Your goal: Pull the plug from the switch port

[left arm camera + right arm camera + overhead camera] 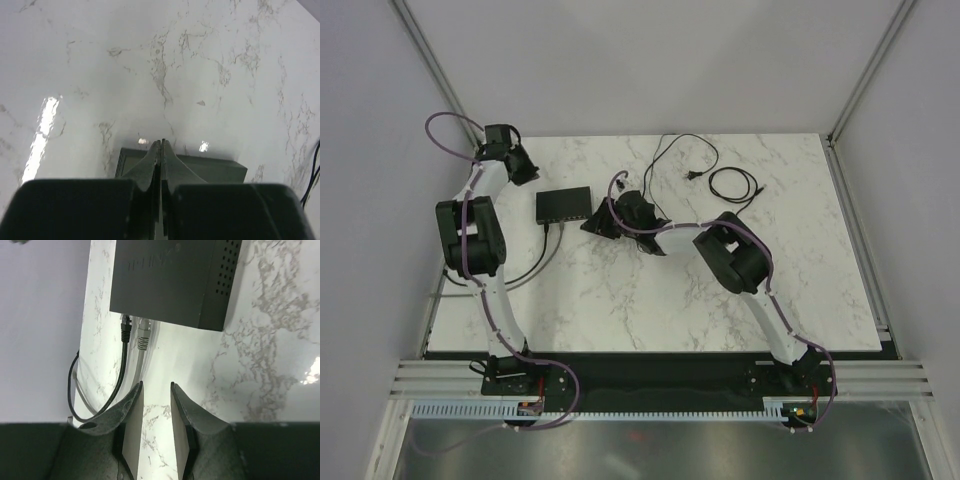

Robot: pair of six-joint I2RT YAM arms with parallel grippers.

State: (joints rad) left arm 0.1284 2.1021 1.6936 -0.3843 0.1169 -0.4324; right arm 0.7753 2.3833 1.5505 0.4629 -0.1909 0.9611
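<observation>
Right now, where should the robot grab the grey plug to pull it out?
Grip the grey plug by its stubby body, just outside the switch, not the cable. It sticks straight out of the port edge, so the open right fingers should come along the cable, one each side; the black plug crowds it.

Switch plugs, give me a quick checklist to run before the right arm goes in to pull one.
1. Right gripper open: ok.
2. Black plug and grey plug seated in the switch: ok.
3. Fingers around a plug: not ok, both plugs lie ahead of the tips.
4. Left gripper bracing the switch: not ok; it is shut, hovering clear of it.
5. Which plug to pull: cannot tell.
</observation>
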